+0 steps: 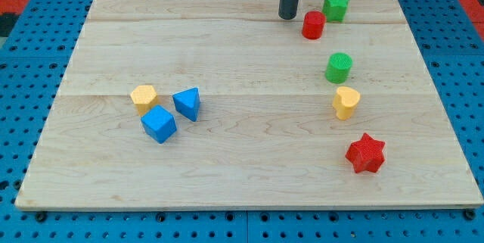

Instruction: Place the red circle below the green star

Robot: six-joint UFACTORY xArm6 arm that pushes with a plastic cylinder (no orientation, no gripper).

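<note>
The end effector is a bare rod with nothing to open or hold; its tip [287,17] rests on the desk [227,167] just left of the red circle [313,25]. That circle sits touching the green star [336,6] at its lower left. The placing step looks nearly done: a short nudge toward the view's right should bring the circle squarely under the star.

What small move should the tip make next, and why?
Probably my tip should go around to the upper left of the red circle and nudge it toward the view's lower right. The circle sits at the lower left of the green star, nearly touching, not yet directly below it.
</note>
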